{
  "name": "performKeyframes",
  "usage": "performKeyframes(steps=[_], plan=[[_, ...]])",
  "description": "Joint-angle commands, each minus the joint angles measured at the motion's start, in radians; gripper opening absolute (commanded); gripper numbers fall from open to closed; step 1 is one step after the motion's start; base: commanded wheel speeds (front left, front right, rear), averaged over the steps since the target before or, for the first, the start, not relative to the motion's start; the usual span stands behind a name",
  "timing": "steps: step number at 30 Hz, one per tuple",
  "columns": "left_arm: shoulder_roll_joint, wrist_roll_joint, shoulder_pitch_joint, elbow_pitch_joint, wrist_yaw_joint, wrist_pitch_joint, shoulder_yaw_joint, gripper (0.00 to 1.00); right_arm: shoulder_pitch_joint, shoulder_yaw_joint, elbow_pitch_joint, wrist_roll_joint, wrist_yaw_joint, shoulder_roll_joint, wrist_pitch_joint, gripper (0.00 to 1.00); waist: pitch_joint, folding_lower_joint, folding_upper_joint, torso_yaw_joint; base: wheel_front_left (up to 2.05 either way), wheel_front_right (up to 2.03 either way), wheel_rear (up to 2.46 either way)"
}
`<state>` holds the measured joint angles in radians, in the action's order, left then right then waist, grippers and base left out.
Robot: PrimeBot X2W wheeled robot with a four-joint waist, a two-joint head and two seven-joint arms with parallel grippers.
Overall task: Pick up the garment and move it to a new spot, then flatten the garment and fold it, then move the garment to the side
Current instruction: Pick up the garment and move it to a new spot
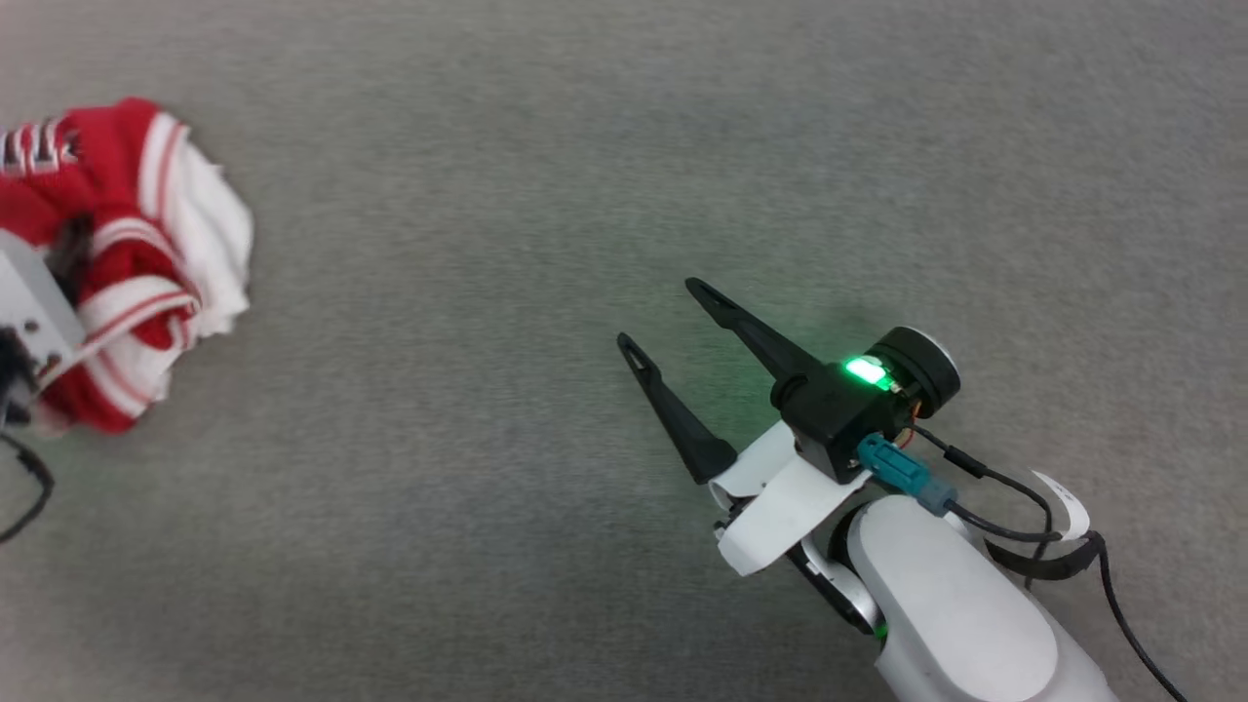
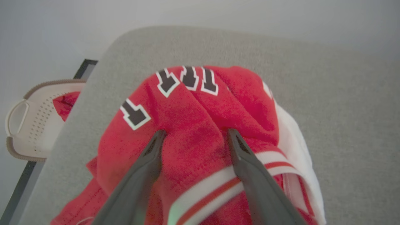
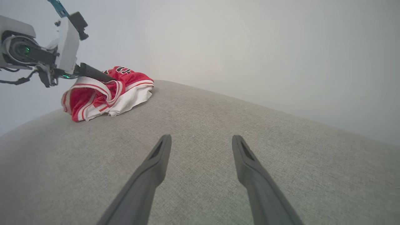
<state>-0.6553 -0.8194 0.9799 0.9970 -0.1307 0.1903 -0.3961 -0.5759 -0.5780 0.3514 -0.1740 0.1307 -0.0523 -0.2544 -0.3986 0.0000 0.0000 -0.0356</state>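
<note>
Finding the garment (image 1: pixel 127 195) lying bunched in a heap at the far left of the grey cloth surface (image 1: pixel 585 146), close to its left edge. Showing no clear neck end or hem end; stretching somewhat longer away from the robot than across, with the white inside spilling out to the right and striped trim curling over the near side. Bearing black, white-outlined characters (image 2: pixel 187 79) on the top fold, creased and cut off, not reading as any word. Holding the left gripper (image 2: pixel 195 133) released, both fingertips touching red cloth, a hump between them, nothing clamped. Holding the right gripper (image 1: pixel 658 312) likewise spread above bare surface, well apart from the garment. Noticing, beyond the surface's edge, a beige perforated basket (image 2: pixel 40 131) containing something red, too little showing to tell what.
</note>
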Motion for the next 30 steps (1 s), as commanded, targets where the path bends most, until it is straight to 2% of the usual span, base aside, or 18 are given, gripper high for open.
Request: performKeyframes(steps=[1,4,7,12,13,14,15,25,30], plan=[[-0.022,-0.030,-0.012,0.002,0.001,0.027,-0.007,1.00,0.000,-0.005,-0.015,0.006,0.000,0.002,0.003,1.00,-0.039,0.0000,0.0000,0.055,0.00,0.00,0.00],[-0.032,-0.112,-0.038,-0.013,0.001,0.122,-0.038,1.00,-0.003,-0.014,-0.048,0.011,0.000,0.002,0.016,1.00,-0.045,0.0000,0.0000,0.075,0.00,0.00,0.00],[-0.068,-0.164,-0.053,-0.033,0.000,0.189,-0.074,1.00,-0.003,-0.019,-0.088,0.021,0.000,0.002,0.034,1.00,-0.060,0.0000,0.0000,0.092,0.00,0.00,0.00],[-0.067,-0.239,-0.081,-0.062,-0.002,0.220,-0.136,1.00,0.011,-0.013,-0.143,0.036,0.000,0.002,0.059,1.00,-0.076,0.0000,0.0000,0.101,0.00,0.00,0.00],[-0.066,-0.249,-0.085,-0.064,-0.002,0.215,-0.148,0.49,0.014,-0.012,-0.151,0.039,0.000,0.002,0.063,1.00,-0.077,0.0000,0.0000,0.101,0.00,0.00,0.00],[-0.065,-0.258,-0.087,-0.068,-0.002,0.205,-0.160,0.27,0.015,-0.011,-0.157,0.041,0.000,0.002,0.068,1.00,-0.078,0.0000,0.0000,0.101,0.00,0.00,0.00],[-0.066,-0.266,-0.088,-0.069,-0.002,0.193,-0.170,0.00,0.015,-0.010,-0.164,0.044,0.000,0.002,0.070,1.00,-0.077,0.0000,0.0000,0.100,0.00,0.00,0.00],[-0.109,-0.288,-0.020,-0.069,-0.002,0.019,-0.251,0.00,0.025,0.017,-0.161,0.035,0.000,0.002,0.074,1.00,-0.028,0.0000,0.0000,0.072,0.00,0.00,0.00],[-0.114,-0.308,0.006,-0.080,-0.001,-0.028,-0.277,0.00,0.036,0.037,-0.134,0.021,0.000,0.002,0.059,1.00,0.010,0.0000,0.0000,0.063,0.00,0.00,0.00]])
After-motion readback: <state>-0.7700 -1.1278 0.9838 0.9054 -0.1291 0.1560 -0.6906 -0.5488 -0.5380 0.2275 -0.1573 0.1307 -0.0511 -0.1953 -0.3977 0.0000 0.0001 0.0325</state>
